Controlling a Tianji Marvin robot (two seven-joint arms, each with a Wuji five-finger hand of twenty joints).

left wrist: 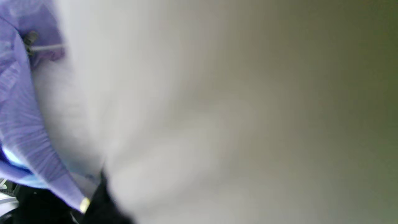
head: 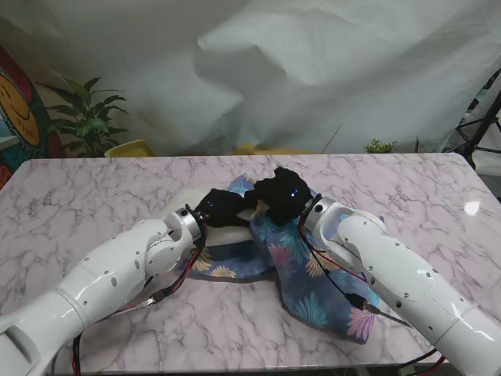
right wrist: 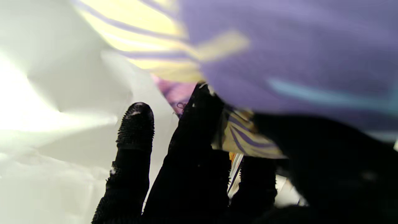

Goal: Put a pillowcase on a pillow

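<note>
We've got both black-gloved hands meeting at the middle of the marble-patterned worktop [head: 94, 196], where the white pillow [head: 188, 197] lies half tucked into the blue floral-print fabric pillowcase [head: 313, 294]. Our left hand [head: 221, 207] presses on the pillow right at the pillowcase opening, though we cannot tell exactly what it grips. Our right hand [head: 283, 194] is opening at the pillowcase edge, its fingers [right wrist: 192, 124] apart in the wrist view.
</note>
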